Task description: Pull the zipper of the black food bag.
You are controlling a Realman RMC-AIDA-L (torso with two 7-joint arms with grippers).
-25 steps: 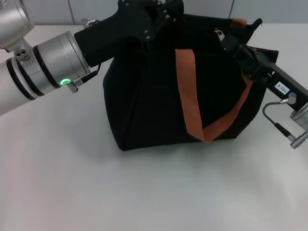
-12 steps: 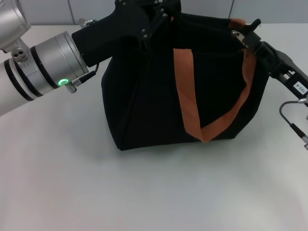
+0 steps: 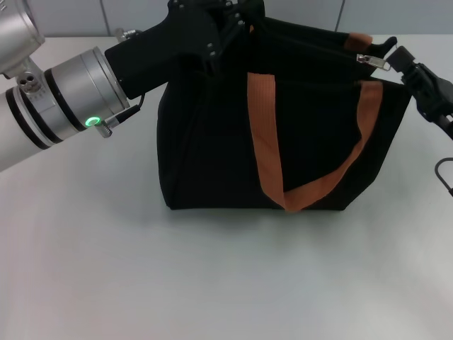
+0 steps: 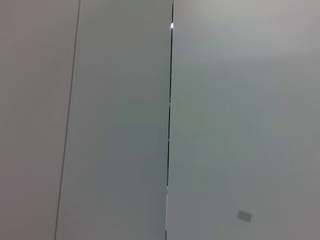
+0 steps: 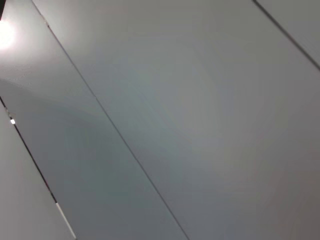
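The black food bag (image 3: 212,142) stands on the table, with an orange-brown handle (image 3: 263,142) looping down its front. My left gripper (image 3: 239,17) is shut on the bag's top left corner and holds it. The silver zipper (image 3: 371,59) pull sticks out at the far right end of the bag's top edge. My right gripper (image 3: 389,57) is shut on it, just off the bag's right corner. Both wrist views show only grey wall panels, with no bag and no fingers.
The bag stands on a pale grey table (image 3: 212,283). A grey panelled wall (image 3: 134,15) runs along the back. A cable loop (image 3: 444,173) of my right arm hangs at the right edge.
My right gripper has moved right along the bag's top edge with the zipper pull, from near the right end to just off the right corner. The bag's top is stretched rightwards. The left arm has held still.
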